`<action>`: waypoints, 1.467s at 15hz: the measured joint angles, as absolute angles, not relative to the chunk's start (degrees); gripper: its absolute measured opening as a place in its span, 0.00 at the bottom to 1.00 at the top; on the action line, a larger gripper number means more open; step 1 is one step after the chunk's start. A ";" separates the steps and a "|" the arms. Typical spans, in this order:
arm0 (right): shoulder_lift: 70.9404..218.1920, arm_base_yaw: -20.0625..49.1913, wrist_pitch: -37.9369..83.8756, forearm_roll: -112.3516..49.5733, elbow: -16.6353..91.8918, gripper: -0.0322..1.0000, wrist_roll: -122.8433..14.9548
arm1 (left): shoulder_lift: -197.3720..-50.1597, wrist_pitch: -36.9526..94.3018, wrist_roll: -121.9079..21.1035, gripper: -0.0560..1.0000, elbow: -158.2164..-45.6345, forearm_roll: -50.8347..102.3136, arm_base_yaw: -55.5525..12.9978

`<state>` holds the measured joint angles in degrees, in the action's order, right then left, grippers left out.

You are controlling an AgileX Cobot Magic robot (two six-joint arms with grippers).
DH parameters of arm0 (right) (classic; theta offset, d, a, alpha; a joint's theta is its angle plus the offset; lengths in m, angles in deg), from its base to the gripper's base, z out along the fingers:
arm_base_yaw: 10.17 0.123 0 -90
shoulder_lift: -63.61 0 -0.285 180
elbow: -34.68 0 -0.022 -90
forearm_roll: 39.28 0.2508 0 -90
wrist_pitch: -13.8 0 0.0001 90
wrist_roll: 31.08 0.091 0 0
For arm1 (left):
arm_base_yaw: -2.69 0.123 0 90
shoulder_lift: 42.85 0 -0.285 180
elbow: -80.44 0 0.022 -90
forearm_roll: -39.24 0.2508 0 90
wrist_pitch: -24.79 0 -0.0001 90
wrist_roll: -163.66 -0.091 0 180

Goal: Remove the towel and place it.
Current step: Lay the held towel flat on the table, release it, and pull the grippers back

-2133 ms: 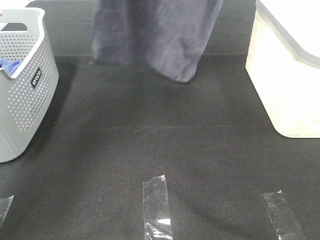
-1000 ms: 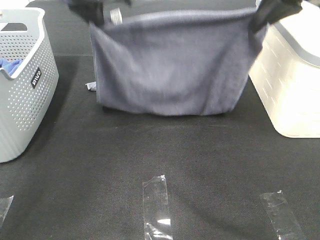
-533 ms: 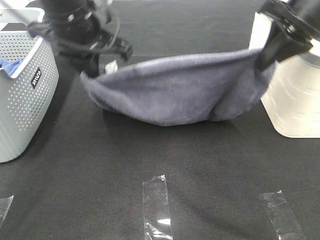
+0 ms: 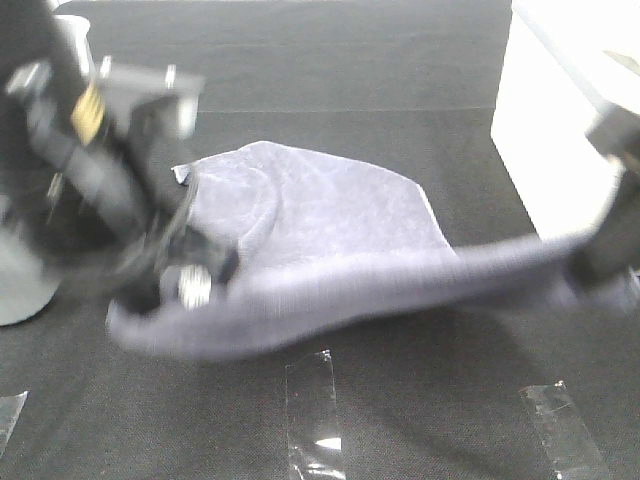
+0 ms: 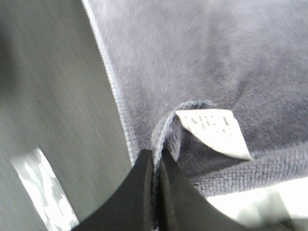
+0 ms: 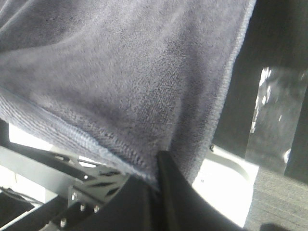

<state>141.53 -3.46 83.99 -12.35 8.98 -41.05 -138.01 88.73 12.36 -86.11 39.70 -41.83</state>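
The grey-lavender towel (image 4: 320,215) lies partly spread on the black mat, its far part flat. Its near edge hangs stretched between my two grippers, well above the mat. My left gripper (image 4: 188,283) is shut on the towel's left corner. In the left wrist view the black fingers (image 5: 144,192) pinch the hem of the towel (image 5: 202,53) beside a white label (image 5: 214,132). My right gripper (image 4: 608,252), blurred at the right edge, is shut on the other corner. The right wrist view shows its fingers (image 6: 171,183) clamped on the stitched edge of the towel (image 6: 110,72).
The grey basket (image 4: 20,295) at the left is mostly hidden behind my left arm. A white bin (image 4: 540,130) stands at the right. Clear tape strips (image 4: 315,415) (image 4: 565,430) (image 4: 8,410) lie on the mat near the front edge.
Both arms have come down and toward the front, pulling the towel's held edge forward. The towel went from hanging upright to lying partly on the mat.
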 joint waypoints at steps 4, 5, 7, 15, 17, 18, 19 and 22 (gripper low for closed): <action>129.50 -3.46 84.16 -12.64 0.61 0.03 -38.99 | -133.95 87.64 19.52 0.05 -78.32 35.23 -53.29; 127.55 -3.46 84.16 -12.98 -0.42 0.03 -38.24 | -133.95 87.64 20.78 0.05 -77.80 34.88 -55.98; 125.37 -3.52 84.16 -13.62 -1.85 0.03 -37.61 | -133.95 87.70 23.25 0.05 -77.63 33.91 -60.34; 124.17 -3.58 84.16 -13.84 -5.81 0.03 -36.58 | -133.95 88.05 27.49 0.06 -76.48 33.22 -61.66; 124.17 -3.69 84.05 -16.25 -5.81 0.20 -36.35 | -133.95 92.23 29.21 0.25 -75.80 33.74 -61.66; 124.17 -3.75 83.93 -16.82 -5.81 0.35 -36.30 | -133.95 93.37 29.32 0.40 -75.68 33.79 -61.77; 124.17 -3.75 83.88 -17.00 -5.81 0.52 -36.30 | -133.95 93.78 29.15 0.55 -75.68 33.79 -61.83; 124.17 -3.75 83.88 -17.17 -5.81 0.78 -36.30 | -133.95 93.89 28.92 0.78 -75.68 34.14 -61.83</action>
<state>124.17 -3.75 83.88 -17.17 -5.81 -36.30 -133.95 93.89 28.92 -75.68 34.14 -61.83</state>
